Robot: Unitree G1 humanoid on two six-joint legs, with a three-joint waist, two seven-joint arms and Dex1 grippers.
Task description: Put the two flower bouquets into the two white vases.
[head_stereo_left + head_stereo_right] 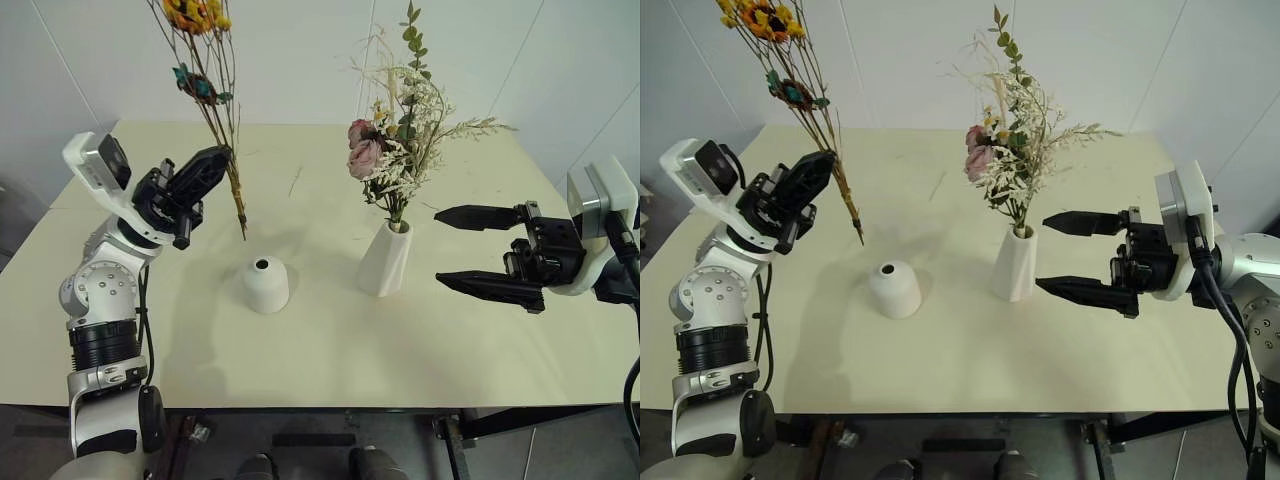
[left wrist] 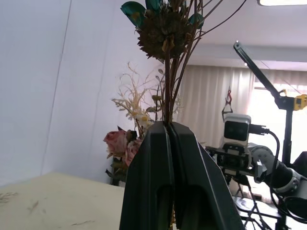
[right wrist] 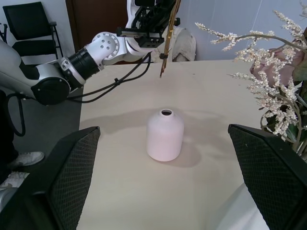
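My left gripper (image 1: 222, 157) is shut on the slim bouquet (image 1: 212, 90) of thin brown stems with yellow-orange blooms, held upright above the table's left part. Its stem tips hang left of and above the short white vase (image 1: 266, 283), which stands empty with a small hole on top. The bushy bouquet (image 1: 395, 150) with pink roses and greenery stands in the taller white vase (image 1: 385, 259). My right gripper (image 1: 450, 247) is open, level, just to the right of that vase, with nothing between its fingers. The wrist views show the stems (image 2: 168, 96) clamped and the short vase (image 3: 165, 134).
The pale table (image 1: 320, 340) carries only the two vases. White walls stand behind it. In the right wrist view a black chair (image 3: 31, 26) and a person's white shoe (image 3: 24, 158) are seen beyond the table's left side.
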